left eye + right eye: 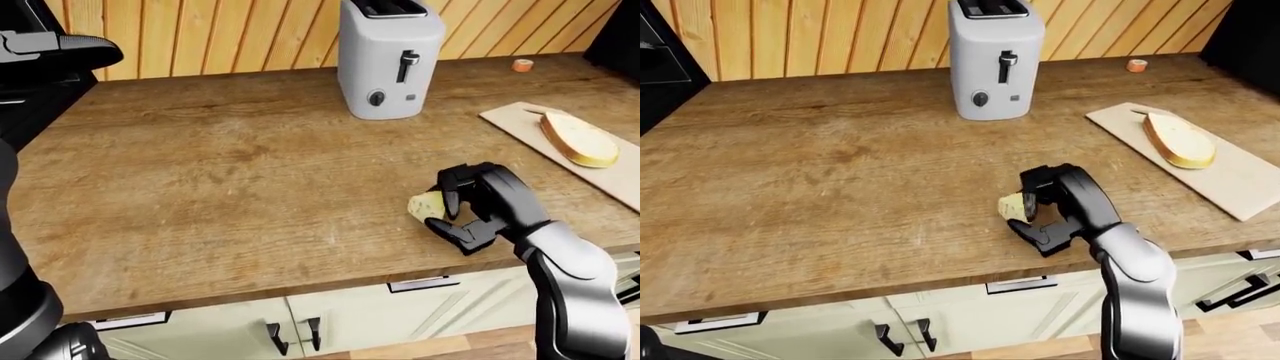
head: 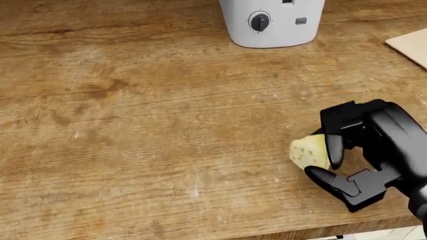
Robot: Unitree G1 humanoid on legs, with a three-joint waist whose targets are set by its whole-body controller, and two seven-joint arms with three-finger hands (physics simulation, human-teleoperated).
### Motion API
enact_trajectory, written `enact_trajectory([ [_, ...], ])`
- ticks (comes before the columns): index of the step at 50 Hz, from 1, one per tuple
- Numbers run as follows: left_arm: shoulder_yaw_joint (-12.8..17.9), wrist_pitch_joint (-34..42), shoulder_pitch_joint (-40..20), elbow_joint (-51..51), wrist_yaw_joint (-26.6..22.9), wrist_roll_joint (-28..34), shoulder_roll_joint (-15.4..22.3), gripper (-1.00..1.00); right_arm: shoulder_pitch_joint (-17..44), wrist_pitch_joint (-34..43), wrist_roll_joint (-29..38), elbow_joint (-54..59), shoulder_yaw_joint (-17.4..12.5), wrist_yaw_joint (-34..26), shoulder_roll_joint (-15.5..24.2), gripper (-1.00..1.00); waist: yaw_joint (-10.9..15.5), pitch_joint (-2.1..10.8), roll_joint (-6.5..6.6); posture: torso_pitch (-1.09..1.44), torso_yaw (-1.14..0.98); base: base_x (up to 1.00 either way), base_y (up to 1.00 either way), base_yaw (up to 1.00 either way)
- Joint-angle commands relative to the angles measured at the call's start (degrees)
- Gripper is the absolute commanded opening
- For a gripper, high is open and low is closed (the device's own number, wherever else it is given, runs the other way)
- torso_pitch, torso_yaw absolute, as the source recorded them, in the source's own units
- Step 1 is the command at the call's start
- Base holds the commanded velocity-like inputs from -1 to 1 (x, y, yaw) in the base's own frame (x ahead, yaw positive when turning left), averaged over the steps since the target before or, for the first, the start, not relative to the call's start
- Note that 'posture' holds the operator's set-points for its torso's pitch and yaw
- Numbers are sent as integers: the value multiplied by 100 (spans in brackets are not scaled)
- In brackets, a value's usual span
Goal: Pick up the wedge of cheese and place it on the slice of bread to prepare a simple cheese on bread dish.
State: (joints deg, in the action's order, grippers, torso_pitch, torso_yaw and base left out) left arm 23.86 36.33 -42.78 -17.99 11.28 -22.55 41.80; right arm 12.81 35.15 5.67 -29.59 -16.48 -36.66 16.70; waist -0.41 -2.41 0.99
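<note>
The right hand is curled around the wedge of cheese at the near right of the wooden surface. Two fingers fold down over the cheese's top and right side, and the thumb hooks in from the near side. The cheese appears to sit on the wood, not yet raised, with its rounded rind end poking out to the left of the hand.

To do this grasp well, the fingers and thumb should press on opposite faces of the wedge, since the tapered shape could squirt out toward the left if squeezed unevenly. A firm close, then a straight lift, looks safest before any sideways travel.

The slice of bread lies on a pale cutting board, well apart to the far right. A toaster stands on the far side, off the direct route between cheese and bread. The left hand is not clearly shown.
</note>
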Motion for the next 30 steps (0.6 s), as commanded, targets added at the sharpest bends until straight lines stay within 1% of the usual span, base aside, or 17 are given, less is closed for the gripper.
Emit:
enact_trajectory([
  [1,69,-182,-145,-74,-6,37,98,100,151,-249,-20,-130,-92,64,75,-100,-2,124,16,0,0,0,0,0],
  [4,48,-205,-149,-54,-17,60,84,100,191,-198,26,-288,-95,62,129,-100,-2,127,16,0,0,0,0,0],
  [7,30,-209,-156,-47,-32,90,61,100,332,35,125,-559,-107,71,218,-100,3,126,15,0,0,0,0,0],
  [8,27,-191,-163,-62,-29,94,57,100,396,142,243,-662,-87,142,253,-100,3,124,16,0,0,0,0,0],
  [10,28,-134,-192,-114,-13,73,48,100,584,612,179,-1016,-143,79,310,-100,4,123,15,0,0,0,0,0],
  [12,27,-90,-206,-155,-3,59,53,100,693,887,228,-1255,-152,91,387,-100,4,119,8,0,0,0,0,0],
  [13,27,-75,-208,-172,-4,57,58,100,803,907,356,-1279,-206,207,483,-100,6,113,5,0,0,0,0,0],
  [14,25,-82,-206,-169,-6,64,56,100,985,1369,260,-1564,-269,143,527,-100,6,107,2,0,0,0,0,0],
  [15,25,-87,-202,-165,-5,70,49,100,1098,1551,269,-1676,-301,200,590,-100,7,110,-3,0,0,0,0,0],
  [19,26,-130,-186,-124,-16,92,29,100,1433,2168,361,-1880,-318,175,986,-100,20,85,-18,0,0,0,0,0],
  [20,27,-128,-184,-126,-16,93,27,100,1501,2272,363,-1901,-328,178,1030,-100,22,83,-21,0,0,0,0,0],
  [22,29,-108,-182,-141,-12,88,27,100,1704,2510,478,-1857,-295,234,1237,-100,19,81,-29,0,0,0,0,0],
  [24,50,-65,-181,-165,-10,46,38,100,2062,2904,403,-1781,-359,261,1274,-100,19,79,-36,0,0,0,0,0],
  [26,70,-34,-182,-184,-7,6,54,100,2302,3165,353,-1798,-329,269,1447,-100,15,76,-36,0,0,0,0,0],
  [27,79,-39,-178,-183,-1,-10,55,100,2478,3213,376,-1768,-364,389,1503,-100,19,70,-36,0,0,0,0,0],
  [30,69,-56,-158,-171,11,-32,46,100,2892,3489,318,-1647,-392,489,1798,-100,31,45,-28,0,0,0,0,0],
])
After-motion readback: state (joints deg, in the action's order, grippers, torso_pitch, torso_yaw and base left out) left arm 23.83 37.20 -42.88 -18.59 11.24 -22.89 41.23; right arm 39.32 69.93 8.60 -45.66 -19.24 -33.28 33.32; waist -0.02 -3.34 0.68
